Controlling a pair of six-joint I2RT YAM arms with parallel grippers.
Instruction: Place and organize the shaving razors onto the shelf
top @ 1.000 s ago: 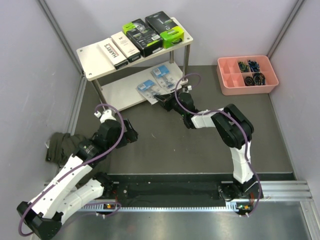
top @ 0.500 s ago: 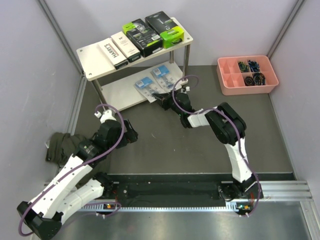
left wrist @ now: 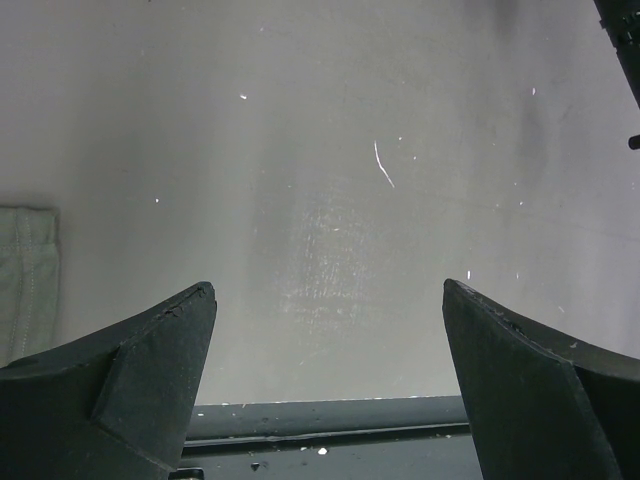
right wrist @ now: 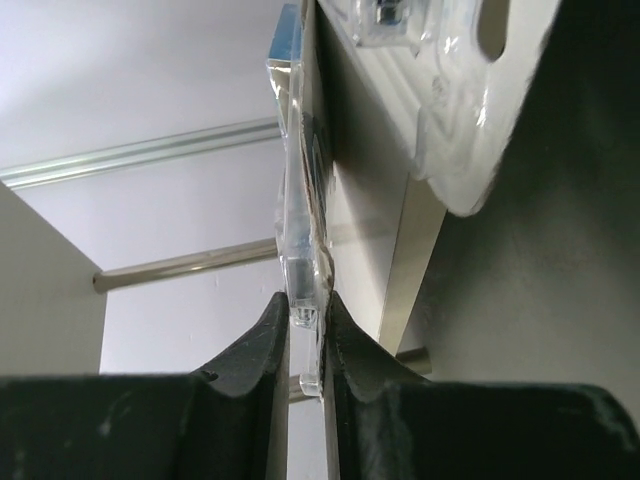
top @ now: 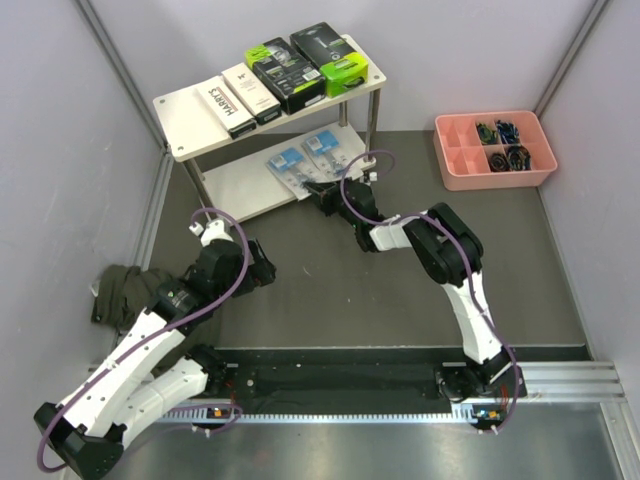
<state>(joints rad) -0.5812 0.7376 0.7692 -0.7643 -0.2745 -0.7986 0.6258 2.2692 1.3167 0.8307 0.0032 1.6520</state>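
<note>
The shelf point(top: 185, 120) stands at the back left. Its top board holds two white Harry's boxes point(top: 225, 105) and two black and lime-green packs point(top: 285, 72). Two clear blister packs with blue cards lie on the lower board point(top: 235, 190), one on the left point(top: 290, 170) and one on the right point(top: 327, 150). My right gripper point(top: 318, 192) is at the lower board's front edge, shut on the near edge of the left blister pack point(right wrist: 300, 200). The other blister pack point(right wrist: 450, 100) lies beside it. My left gripper point(top: 262, 270) is open and empty above the dark table point(left wrist: 330, 200).
A pink compartment tray point(top: 455, 172) with small dark items sits at the back right. A crumpled green cloth point(top: 120, 290) lies at the left, and it also shows in the left wrist view point(left wrist: 25, 270). Enclosure walls close in on both sides.
My right gripper has moved toward the shelf, sliding the held blister pack further onto the lower board. The left arm has not moved.
</note>
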